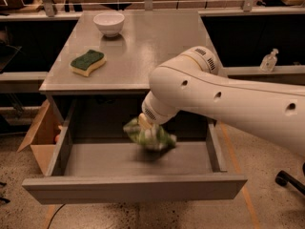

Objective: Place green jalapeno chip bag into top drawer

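Observation:
The top drawer (pixel 133 187) stands pulled open below the grey table (pixel 157 46). My gripper (pixel 148 128) hangs over the middle of the drawer, at the end of the white arm (pixel 224 99) that comes in from the right. The green jalapeno chip bag (pixel 151 135) is at the gripper, crumpled, a little above the drawer floor. The arm's wrist hides most of the gripper.
On the table top lie a green-topped yellow sponge (pixel 87 62) at the left and a white bowl (pixel 108 23) at the back. A cardboard box (pixel 42 136) sits on the floor left of the drawer. A clear bottle (pixel 269 61) stands at the right.

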`<action>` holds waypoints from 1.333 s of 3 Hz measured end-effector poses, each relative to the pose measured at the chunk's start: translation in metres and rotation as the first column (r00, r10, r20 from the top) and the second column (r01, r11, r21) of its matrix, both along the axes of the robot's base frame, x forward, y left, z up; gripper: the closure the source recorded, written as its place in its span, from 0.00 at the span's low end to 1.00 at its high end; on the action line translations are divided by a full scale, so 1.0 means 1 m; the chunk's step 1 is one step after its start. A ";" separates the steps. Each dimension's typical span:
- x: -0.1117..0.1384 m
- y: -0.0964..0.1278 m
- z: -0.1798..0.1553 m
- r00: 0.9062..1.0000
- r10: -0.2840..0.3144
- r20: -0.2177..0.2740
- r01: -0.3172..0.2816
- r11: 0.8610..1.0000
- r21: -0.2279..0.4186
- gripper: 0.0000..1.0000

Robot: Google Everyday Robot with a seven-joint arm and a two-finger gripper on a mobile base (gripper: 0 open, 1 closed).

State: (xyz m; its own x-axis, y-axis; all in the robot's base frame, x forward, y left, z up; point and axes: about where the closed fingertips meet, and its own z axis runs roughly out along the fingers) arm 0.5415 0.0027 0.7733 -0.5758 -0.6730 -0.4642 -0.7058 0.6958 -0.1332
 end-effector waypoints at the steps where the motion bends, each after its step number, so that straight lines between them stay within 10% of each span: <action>1: -0.001 0.000 0.001 1.000 0.000 0.003 0.000 1.000 0.000 0.00; 4: -0.035 -0.051 0.036 0.992 -0.115 0.052 0.114 0.993 0.016 0.00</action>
